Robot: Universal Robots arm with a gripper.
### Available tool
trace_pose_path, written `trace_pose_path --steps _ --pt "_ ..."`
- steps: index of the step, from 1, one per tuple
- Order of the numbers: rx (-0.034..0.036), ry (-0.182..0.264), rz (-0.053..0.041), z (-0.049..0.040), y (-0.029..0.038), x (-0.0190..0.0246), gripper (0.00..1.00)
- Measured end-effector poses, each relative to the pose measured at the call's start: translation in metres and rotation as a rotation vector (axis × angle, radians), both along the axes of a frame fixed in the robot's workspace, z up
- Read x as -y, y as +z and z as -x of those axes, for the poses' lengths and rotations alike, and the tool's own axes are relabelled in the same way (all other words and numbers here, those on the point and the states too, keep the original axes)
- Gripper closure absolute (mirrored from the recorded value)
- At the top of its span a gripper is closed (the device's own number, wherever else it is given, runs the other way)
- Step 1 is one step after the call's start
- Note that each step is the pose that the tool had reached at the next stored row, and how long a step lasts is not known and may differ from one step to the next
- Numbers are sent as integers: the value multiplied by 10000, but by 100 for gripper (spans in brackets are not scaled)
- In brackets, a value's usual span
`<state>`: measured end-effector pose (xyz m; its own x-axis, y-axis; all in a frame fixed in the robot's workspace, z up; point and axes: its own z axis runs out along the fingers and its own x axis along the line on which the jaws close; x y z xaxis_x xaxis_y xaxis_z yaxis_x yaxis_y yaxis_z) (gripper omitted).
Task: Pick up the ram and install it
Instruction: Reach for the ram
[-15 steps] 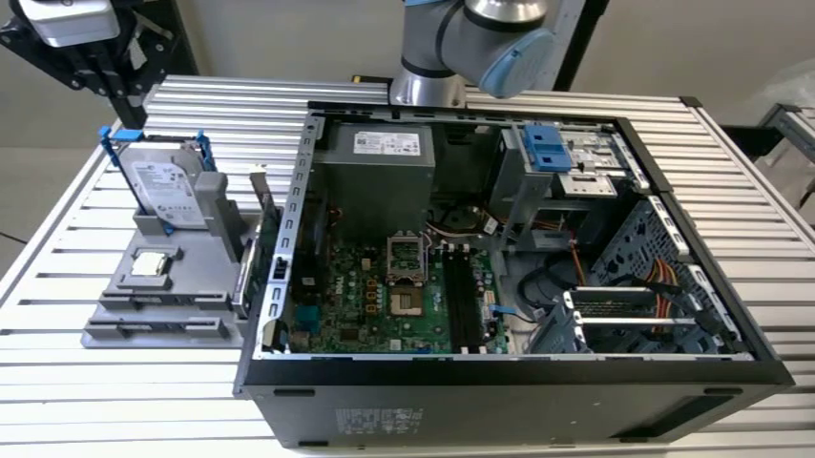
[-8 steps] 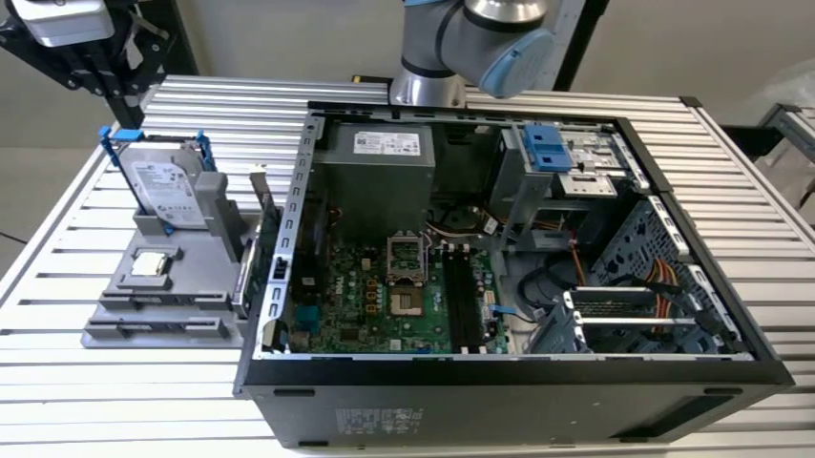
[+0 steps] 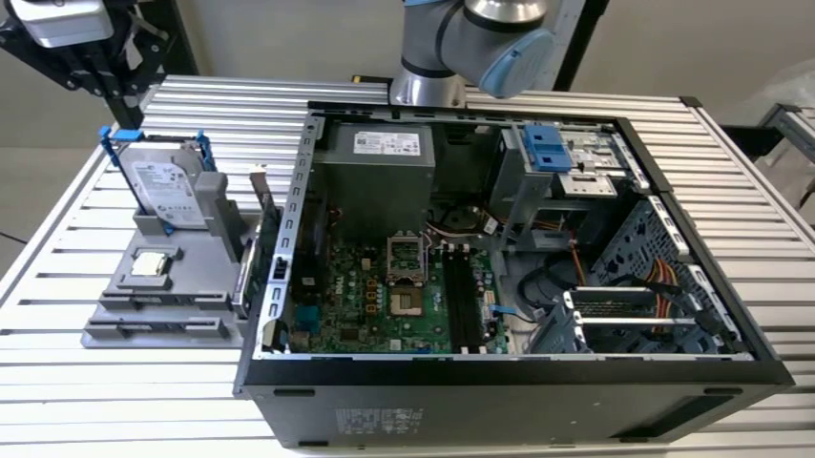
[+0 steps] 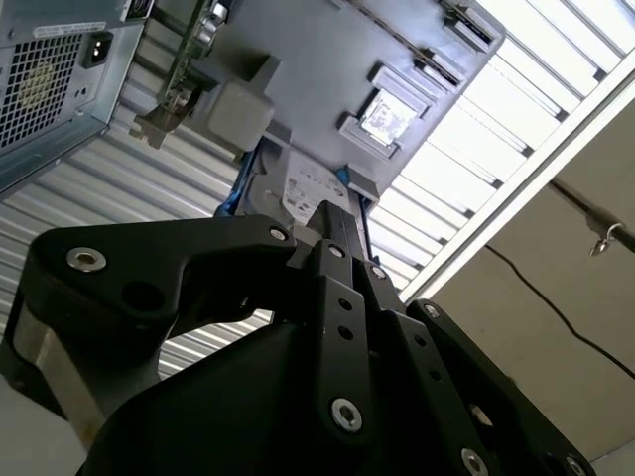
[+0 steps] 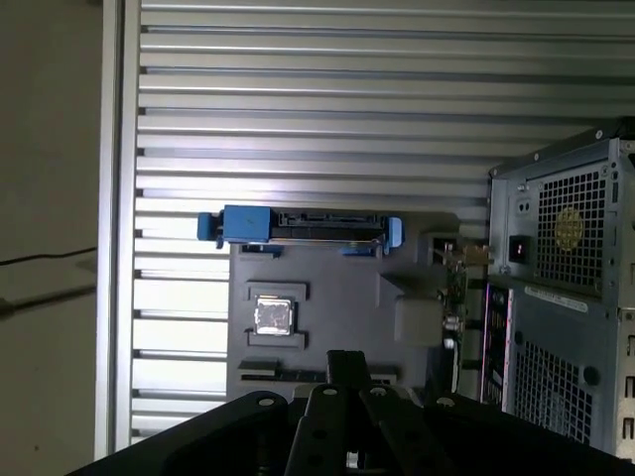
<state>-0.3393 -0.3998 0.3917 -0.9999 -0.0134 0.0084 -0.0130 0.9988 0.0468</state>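
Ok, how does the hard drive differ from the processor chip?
The hard drive stands upright on edge; the processor chip lies flat. The hard drive is far larger than the chip. The hard drive sits in a blue bracket; the chip has none. Both are silver, on the grey holder.

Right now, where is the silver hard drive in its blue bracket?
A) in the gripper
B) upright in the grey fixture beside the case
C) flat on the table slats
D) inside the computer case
B: the hard drive stands upright in the grey fixture at the exterior view's left of the case.
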Motion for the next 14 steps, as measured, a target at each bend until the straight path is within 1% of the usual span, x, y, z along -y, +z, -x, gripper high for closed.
trace_pose_path --steps 3,8,14 --pt "0 1 0 -1 0 17 100" --pt "0 0 0 -1 0 60 100" --pt "0 -71 0 -1 0 100 100"
